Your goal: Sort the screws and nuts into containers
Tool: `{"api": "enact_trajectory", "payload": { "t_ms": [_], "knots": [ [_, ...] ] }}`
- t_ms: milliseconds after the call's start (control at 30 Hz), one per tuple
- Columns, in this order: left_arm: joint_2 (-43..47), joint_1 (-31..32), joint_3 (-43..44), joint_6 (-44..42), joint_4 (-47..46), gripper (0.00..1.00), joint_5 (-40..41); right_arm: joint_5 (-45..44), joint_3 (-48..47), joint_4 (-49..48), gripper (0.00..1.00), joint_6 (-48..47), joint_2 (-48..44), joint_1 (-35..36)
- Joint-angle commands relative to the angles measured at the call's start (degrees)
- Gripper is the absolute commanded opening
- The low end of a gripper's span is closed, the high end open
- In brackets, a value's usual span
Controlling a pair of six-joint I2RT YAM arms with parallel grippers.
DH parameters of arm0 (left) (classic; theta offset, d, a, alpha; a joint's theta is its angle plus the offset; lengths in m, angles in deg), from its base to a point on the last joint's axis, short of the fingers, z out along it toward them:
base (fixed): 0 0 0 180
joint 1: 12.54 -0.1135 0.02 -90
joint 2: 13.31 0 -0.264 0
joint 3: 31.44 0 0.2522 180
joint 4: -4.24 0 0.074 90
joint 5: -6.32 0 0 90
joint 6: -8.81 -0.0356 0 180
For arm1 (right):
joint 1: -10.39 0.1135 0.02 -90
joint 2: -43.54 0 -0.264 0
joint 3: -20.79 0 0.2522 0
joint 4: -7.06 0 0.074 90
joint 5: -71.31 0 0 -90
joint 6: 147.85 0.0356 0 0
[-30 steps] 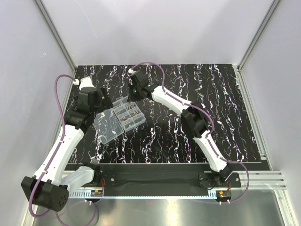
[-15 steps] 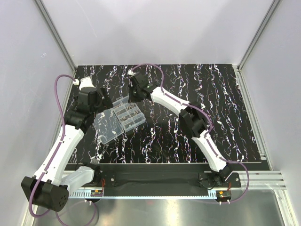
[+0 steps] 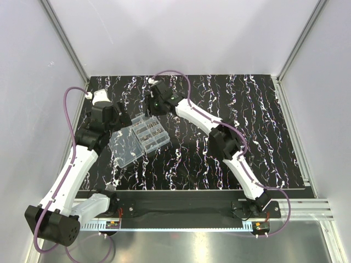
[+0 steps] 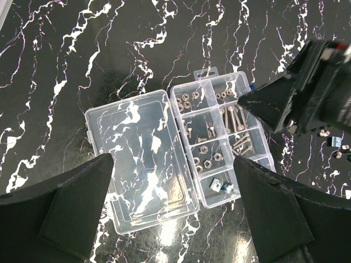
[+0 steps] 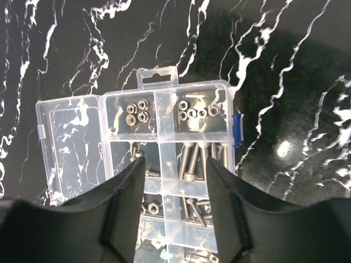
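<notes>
Right gripper (image 5: 174, 161), jaws parted and empty, hangs directly above the clear plastic compartmented organiser box (image 5: 158, 75) (lid (image 5: 68, 142) laid open). Silvery headed screws (image 5: 189, 161) lie between its fingertips, ring-shaped nuts (image 5: 194, 113) just beyond. Step: likely getting ready to grasp. Next: retrieve a loose piece. Left gripper (image 4: 174, 160) spread, empty.

From here the organiser box (image 5: 167, 81) reads as clear, glossy plastic, and its flat lid (image 4: 137, 159) throws back glare. The screws (image 5: 190, 161) and nuts (image 5: 137, 112) look like bright silvery metal. The tabletop (image 5: 296, 55) is polished black with marble veining, glinting at the box's 3 o'clock. The fingers (image 5: 123, 203) of my right gripper (image 5: 175, 164) are matt black, probably plastic.
</notes>
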Motion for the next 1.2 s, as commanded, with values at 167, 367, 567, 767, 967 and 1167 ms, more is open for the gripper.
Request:
{"api": "enact_trajectory", "payload": {
  "t_ms": [167, 367, 567, 767, 967, 1167],
  "knots": [
    [0.60, 0.07, 0.21, -0.45, -2.16, 0.99, -0.33, -12.32, 2.81, 7.57, 0.59, -2.57, -11.13, -4.26],
    [0.60, 0.15, 0.30, -0.45, -2.16, 0.99, -0.68, -15.93, 23.27, 5.56, 0.57, 1.29, -21.76, -12.45],
    [0.25, 0.07, 0.30, -0.27, -2.16, 0.99, -0.95, -20.68, 34.30, 4.06, 0.56, 1.12, -24.94, -15.80],
    [0.25, 0.07, 0.21, -0.36, -2.07, 0.99, -0.77, -25.52, 35.71, 4.77, 0.55, 5.25, -23.36, -16.15],
    [0.25, 0.07, 0.21, -0.36, -2.07, 0.99, -0.77, -25.52, 31.76, 7.30, 0.47, 6.83, -19.59, -16.15],
    [0.08, 0.15, 0.21, -0.27, -2.07, 0.99, -0.68, -24.47, 32.46, 7.49, 0.45, 8.94, -18.26, -16.06]
  ]
}}
